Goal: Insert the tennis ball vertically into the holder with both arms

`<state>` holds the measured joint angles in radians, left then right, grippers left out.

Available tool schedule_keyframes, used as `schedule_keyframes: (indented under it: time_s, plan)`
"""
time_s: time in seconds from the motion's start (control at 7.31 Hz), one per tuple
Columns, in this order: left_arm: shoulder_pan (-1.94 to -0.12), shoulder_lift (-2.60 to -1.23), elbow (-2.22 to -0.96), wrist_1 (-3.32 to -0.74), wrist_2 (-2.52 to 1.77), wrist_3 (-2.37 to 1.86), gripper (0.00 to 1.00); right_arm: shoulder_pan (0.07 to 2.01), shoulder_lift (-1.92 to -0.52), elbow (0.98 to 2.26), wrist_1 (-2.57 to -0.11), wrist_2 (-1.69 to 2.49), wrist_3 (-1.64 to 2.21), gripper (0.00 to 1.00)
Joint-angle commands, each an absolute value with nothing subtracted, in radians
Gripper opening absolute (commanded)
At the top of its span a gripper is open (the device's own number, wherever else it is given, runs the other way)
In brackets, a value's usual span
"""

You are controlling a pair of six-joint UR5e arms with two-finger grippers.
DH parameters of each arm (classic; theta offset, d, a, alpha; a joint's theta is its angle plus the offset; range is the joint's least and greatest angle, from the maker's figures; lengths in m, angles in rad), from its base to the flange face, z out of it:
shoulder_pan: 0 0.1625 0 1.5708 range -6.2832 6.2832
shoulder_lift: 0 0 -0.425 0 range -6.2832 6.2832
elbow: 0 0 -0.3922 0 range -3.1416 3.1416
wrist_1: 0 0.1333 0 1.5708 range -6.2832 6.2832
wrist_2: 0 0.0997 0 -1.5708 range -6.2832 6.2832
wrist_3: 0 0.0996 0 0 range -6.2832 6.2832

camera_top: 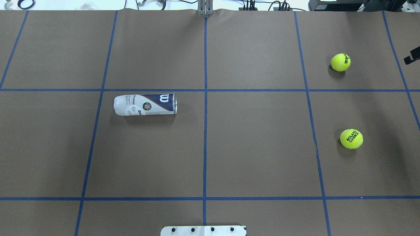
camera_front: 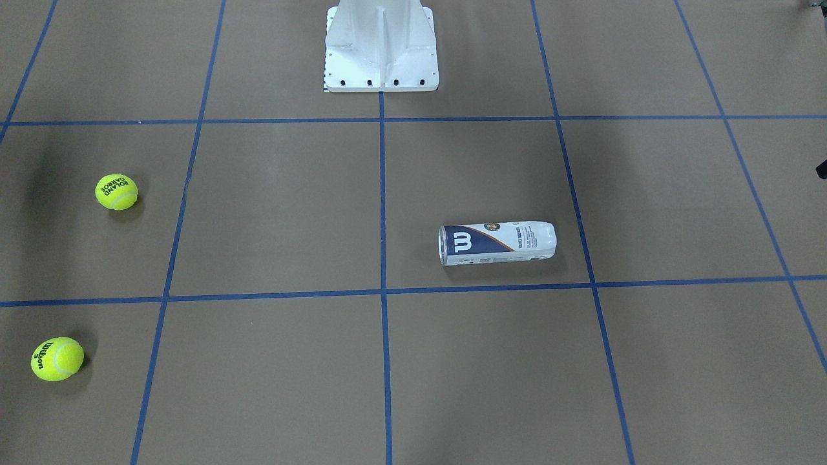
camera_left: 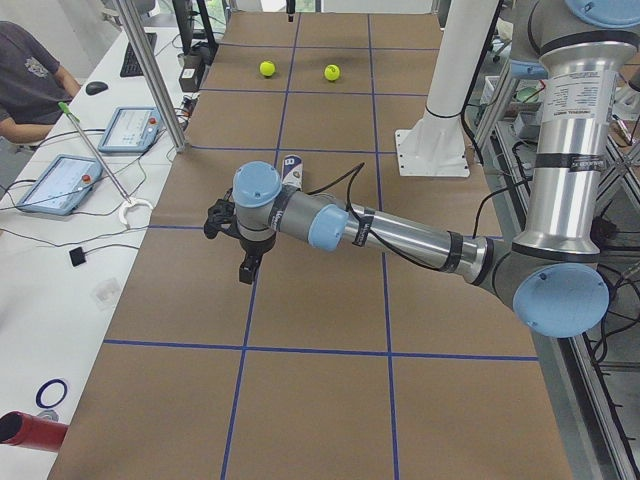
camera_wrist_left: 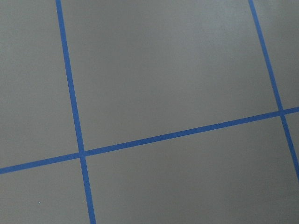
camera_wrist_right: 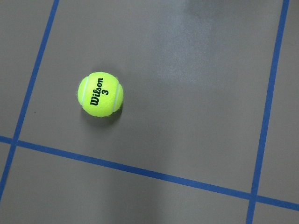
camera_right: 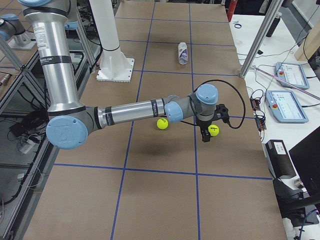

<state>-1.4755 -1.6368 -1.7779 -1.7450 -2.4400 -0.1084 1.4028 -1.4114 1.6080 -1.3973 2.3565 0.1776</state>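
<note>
Yellow-green and fuzzy, the Wilson ball (camera_wrist_right: 100,94) is closest to the right wrist camera and rests free on the paper, with no finger in that frame. From the right-end camera the black two-finger right gripper (camera_right: 204,137) hangs beside or above it. They do not touch, and its jaws are spread. The black left gripper (camera_left: 246,276) hangs over bare paper toward the table's left edge, and its jaws are likewise spread.

The holder (camera_top: 145,104), a clear plastic can with a white and navy label and a silver metal rim, lies on its side in the left half. Its rim points toward the centre line, well apart from both grippers. A second yellow-green ball, the Roland Garros ball (camera_top: 351,138), sits near the right edge, closer to the robot.

This looks like the opening step: nothing is gripped and the can is not upright. Next, I judge, the right gripper must centre over the Wilson ball and descend with jaws wide, while the left one goes to stand the can up.

The table (camera_top: 256,147) wears brown paper with a blue tape grid, and a white metal pedestal (camera_front: 381,58) stands at its robot-side edge. Past the operators' edge is a white desk (camera_left: 40,290) with control tablets (camera_left: 58,185) and a seated person (camera_left: 25,80).
</note>
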Motion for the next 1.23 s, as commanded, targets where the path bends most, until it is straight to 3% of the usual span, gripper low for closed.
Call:
schedule_keyframes:
  time_s: [0.0, 0.14, 0.41, 0.96, 1.09]
  plan:
    - [-1.454, -1.672, -1.779, -1.765, -2.445, -0.202, 0.94, 1.402, -1.414, 1.608, -1.397, 2.358, 0.178, 0.99]
    - [-1.450, -1.715, -1.781, -1.842, -2.436, -0.192, 0.99, 1.402, -1.419, 1.611, -1.397, 2.359, 0.178, 0.99]
    - [-1.447, -1.716, -1.728, -2.001, -2.402, -0.204, 0.98, 1.401, -1.422, 1.605, -1.397, 2.361, 0.176, 0.99]
    - [-1.430, -1.718, -1.714, -2.153, -2.407, -0.283, 0.89, 1.394, -1.422, 1.606, -1.397, 2.368, 0.179, 1.00]
    - [-1.351, -1.773, -1.689, -2.170, -2.396, -0.293, 0.92, 1.393, -1.422, 1.605, -1.397, 2.368, 0.178, 0.99]
